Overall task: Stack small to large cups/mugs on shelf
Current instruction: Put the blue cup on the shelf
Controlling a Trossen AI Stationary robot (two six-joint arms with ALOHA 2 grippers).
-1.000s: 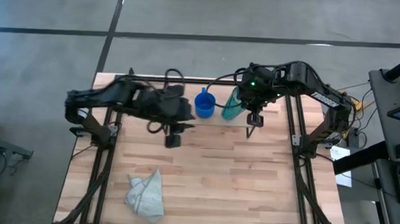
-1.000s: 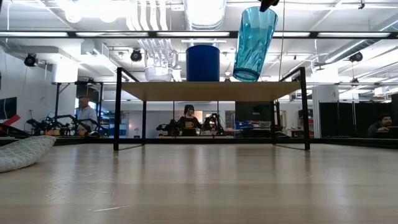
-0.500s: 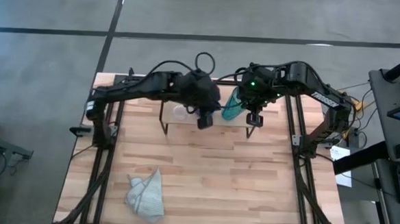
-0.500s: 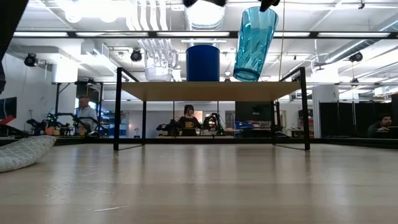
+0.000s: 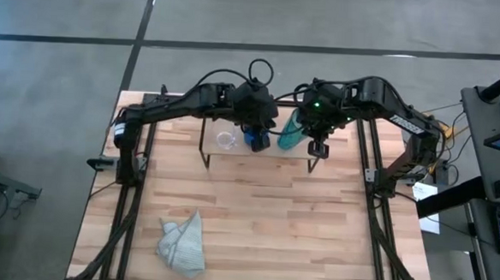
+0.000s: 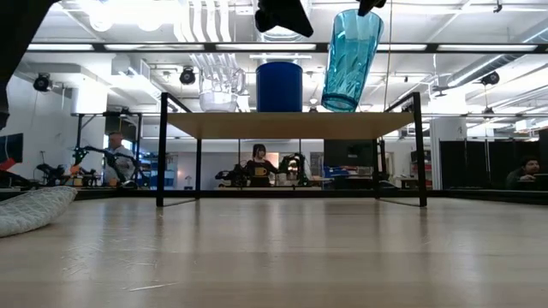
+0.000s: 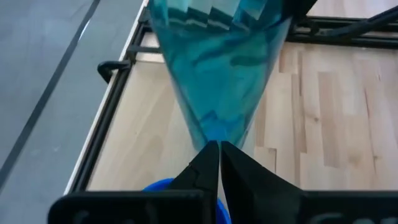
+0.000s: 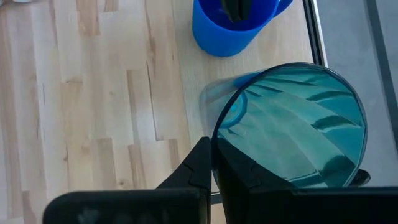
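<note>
Low view shows the teal tumbler (image 6: pixel 349 58) tilted, its base just touching the shelf (image 6: pixel 291 124) beside the blue mug (image 6: pixel 280 85), pinched at the rim by the right pincer (image 5: pixel 316 147). The left pincer (image 5: pixel 257 139), fingers together and empty, hovers over the mug, probably to steady it.

blue mug (image 5: pixel 256 139): mostly under left gripper (image 5: pixel 254 133) | tumbler (image 6: pixel 350 58): rim cropped

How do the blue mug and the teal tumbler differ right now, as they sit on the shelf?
The blue mug stands upright, flat on the shelf; the teal tumbler leans, tilted. The mug is opaque, short and straight-sided; the tumbler is translucent, taller and tapers toward its base. The right gripper is shut on the tumbler's rim, while the left gripper hovers over the mug. Both have their openings upward.
</note>
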